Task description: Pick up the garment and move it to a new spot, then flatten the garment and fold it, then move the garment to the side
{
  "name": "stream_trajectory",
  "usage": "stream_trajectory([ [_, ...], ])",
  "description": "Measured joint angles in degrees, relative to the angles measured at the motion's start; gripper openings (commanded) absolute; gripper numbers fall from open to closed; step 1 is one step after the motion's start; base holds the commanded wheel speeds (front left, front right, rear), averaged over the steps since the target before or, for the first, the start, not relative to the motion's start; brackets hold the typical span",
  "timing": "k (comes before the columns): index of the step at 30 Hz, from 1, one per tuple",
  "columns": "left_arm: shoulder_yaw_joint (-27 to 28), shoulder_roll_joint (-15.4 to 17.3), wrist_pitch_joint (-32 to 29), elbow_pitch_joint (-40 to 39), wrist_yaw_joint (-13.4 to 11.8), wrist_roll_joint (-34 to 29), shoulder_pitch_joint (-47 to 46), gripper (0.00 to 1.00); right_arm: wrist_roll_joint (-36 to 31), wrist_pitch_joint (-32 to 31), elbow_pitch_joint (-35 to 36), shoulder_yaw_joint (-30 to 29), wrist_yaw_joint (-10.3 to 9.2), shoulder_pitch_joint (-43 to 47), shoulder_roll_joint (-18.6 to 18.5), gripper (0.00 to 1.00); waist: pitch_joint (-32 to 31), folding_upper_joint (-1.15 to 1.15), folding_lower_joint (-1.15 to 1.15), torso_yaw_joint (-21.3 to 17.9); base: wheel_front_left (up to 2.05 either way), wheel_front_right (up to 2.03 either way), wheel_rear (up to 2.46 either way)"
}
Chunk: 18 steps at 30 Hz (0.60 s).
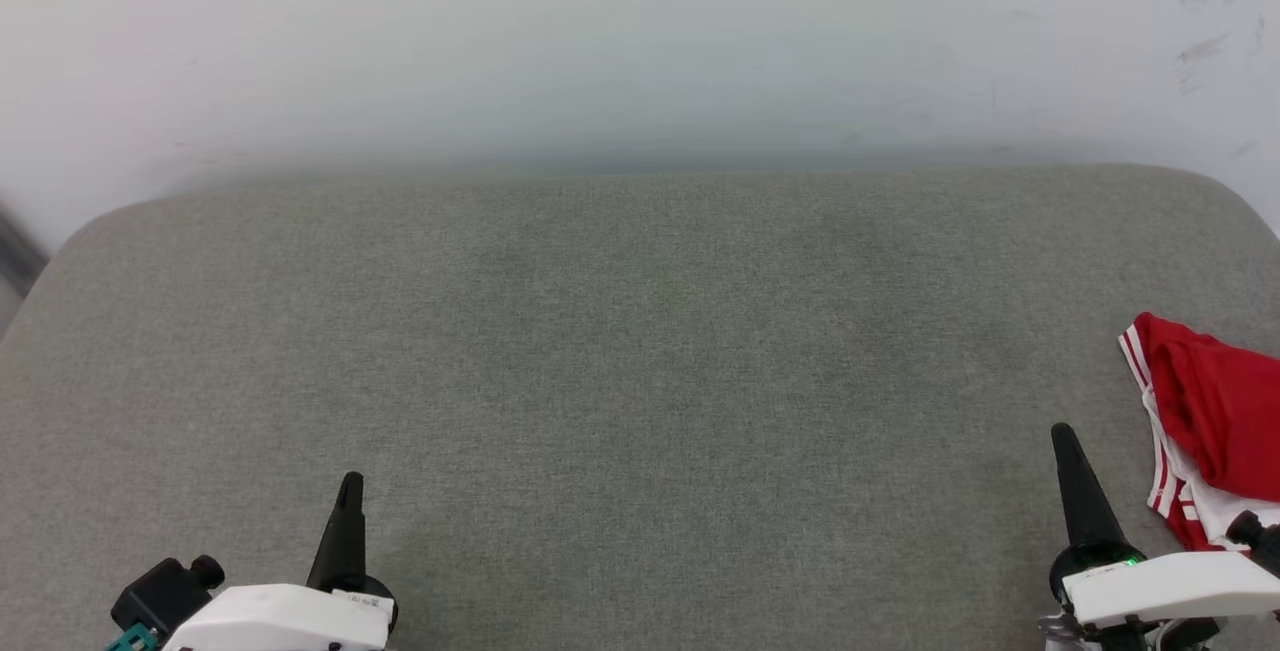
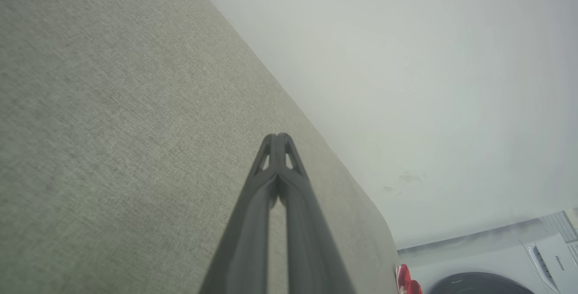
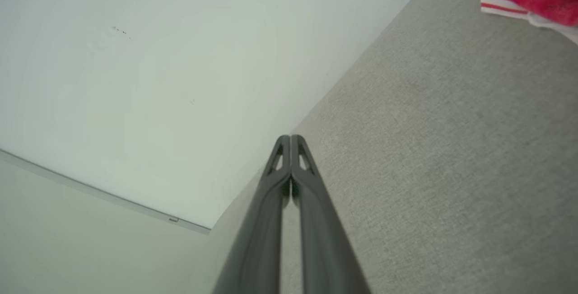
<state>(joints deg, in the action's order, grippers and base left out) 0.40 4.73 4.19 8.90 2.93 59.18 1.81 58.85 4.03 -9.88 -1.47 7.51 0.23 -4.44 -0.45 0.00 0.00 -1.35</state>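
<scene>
Operator: Head camera position?

Inspector: Your head view looks forward and down from above the near edge of the grey table [image 1: 640, 351]. It faces the white wall [image 1: 640, 31] behind the far edge and covers the table's full width.

Operator: The wrists?

Inspector: Both sit low and close over the cloth, rolled sideways. Your left wrist view runs along the left gripper [image 2: 277, 138] toward the far right corner. Your right wrist view runs along the right gripper [image 3: 290, 138] toward the far edge. All three share the wall, the far edge and the red garment [image 1: 1215, 411] at the right edge.
</scene>
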Motion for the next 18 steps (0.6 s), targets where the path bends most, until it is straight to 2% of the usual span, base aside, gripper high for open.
stream_trajectory([
  [18,1.1,0.0,-2.6,1.6,1.5,11.3,-2.3,0.00,11.3,-2.7,-1.3,-0.8,0.00,-1.8,-0.1,0.00,0.2,0.00,0.00,0.4,0.00,0.00,0.00],
])
